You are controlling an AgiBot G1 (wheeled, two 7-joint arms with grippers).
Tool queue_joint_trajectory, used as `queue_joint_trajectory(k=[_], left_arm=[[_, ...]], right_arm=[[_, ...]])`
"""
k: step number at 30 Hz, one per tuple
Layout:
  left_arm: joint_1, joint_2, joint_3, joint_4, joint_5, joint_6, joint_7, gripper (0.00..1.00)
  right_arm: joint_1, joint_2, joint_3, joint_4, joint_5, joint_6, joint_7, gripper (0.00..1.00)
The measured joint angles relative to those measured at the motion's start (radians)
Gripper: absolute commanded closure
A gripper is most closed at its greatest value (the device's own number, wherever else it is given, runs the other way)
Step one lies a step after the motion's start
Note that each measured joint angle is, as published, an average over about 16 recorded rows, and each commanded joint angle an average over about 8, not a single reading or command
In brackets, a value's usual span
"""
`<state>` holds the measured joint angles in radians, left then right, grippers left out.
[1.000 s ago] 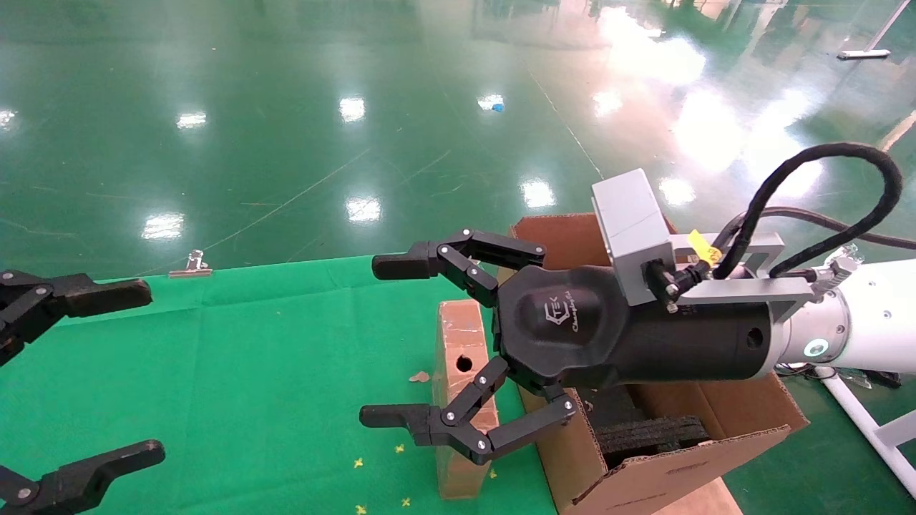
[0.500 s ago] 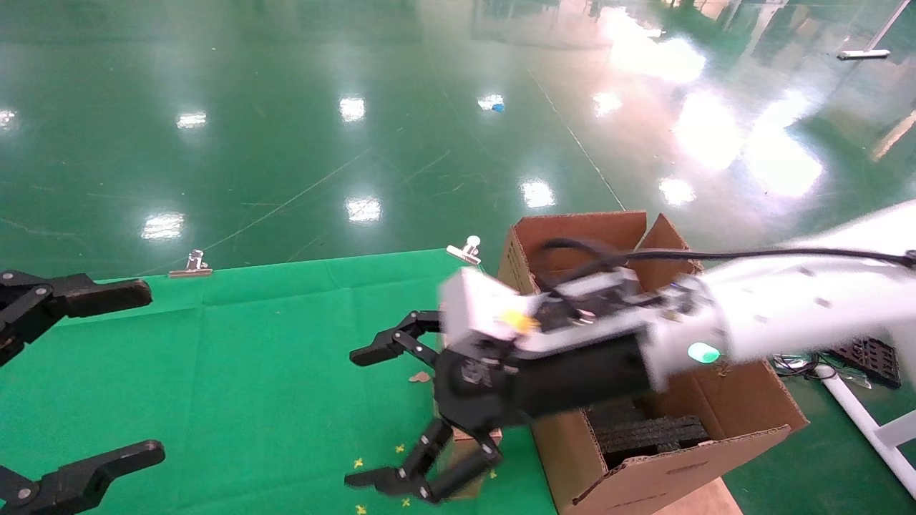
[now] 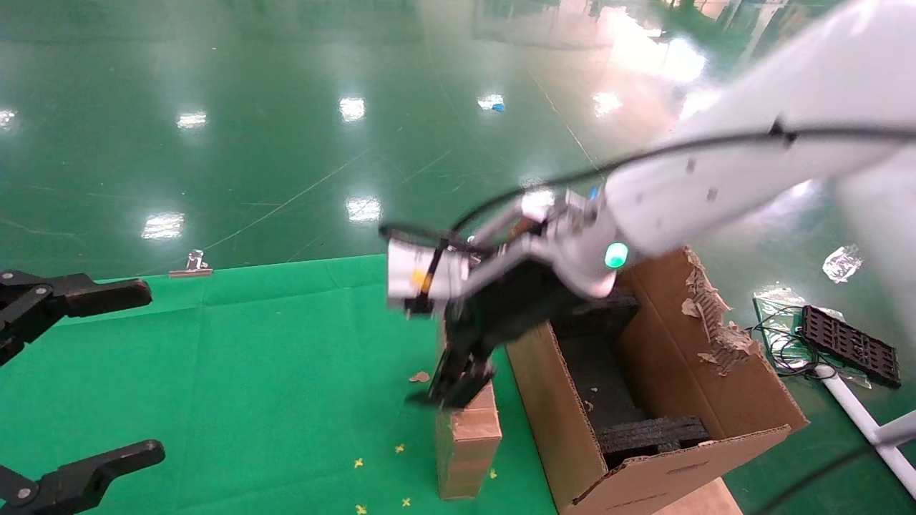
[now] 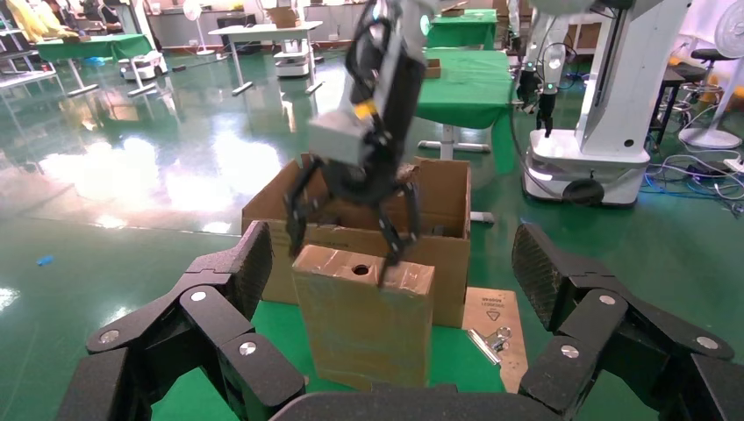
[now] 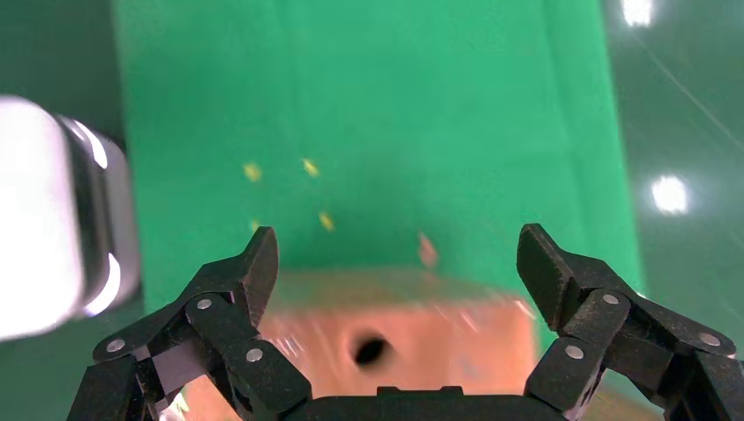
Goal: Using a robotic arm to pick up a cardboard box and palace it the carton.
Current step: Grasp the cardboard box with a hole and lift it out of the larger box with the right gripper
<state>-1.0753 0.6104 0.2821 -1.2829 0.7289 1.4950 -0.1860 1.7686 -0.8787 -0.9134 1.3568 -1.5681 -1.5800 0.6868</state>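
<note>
One carton fills the lower right of the head view, its near wall just beside the upright cardboard box. My right gripper hangs wide open over the box's top, holding nothing. My left gripper sits open at the left edge, well apart across bare green cloth.

Robotic arm: white glossy shell, small dark screw dots seen along casing, teal indicator light near wrist. Thin black cable is run along top. Grey-white camera block with yellow tag is mounted at wrist. Right gripper: black multi-link fingers, silver pivot screws, ribbed pads. Left gripper: same black linkage, silver screws.
</note>
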Motion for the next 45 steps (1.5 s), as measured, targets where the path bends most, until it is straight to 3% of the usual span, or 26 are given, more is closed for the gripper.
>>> queue_joint_trajectory(k=[8,17,25,35,40,45], left_arm=[[0.0,0.0,0.001,0.0,0.0,0.0,0.0,0.0],[0.0,-0.001,0.001,0.0,-0.001,-0.001,0.001,0.0],[0.0,-0.001,0.002,0.0,-0.001,-0.001,0.001,0.0],[-0.001,-0.001,0.003,0.0,-0.002,-0.001,0.001,0.0],[-0.001,-0.001,0.003,0.0,-0.002,-0.001,0.001,0.0],[-0.001,-0.001,0.003,0.0,-0.002,-0.001,0.002,0.0]], right_arm=[[0.193,-0.042,-0.259,0.0,-0.033,0.0,0.13,0.0],[0.283,-0.078,-0.452,-0.002,-0.019,0.022,0.256,0.0],[0.324,-0.064,-0.497,-0.043,0.035,0.032,0.458,0.0],[0.321,-0.073,-0.518,-0.245,0.149,0.018,0.755,0.0],[0.296,-0.102,-0.533,-0.358,0.199,0.018,0.81,0.0],[0.272,-0.135,-0.55,-0.435,0.223,0.025,0.807,0.0]])
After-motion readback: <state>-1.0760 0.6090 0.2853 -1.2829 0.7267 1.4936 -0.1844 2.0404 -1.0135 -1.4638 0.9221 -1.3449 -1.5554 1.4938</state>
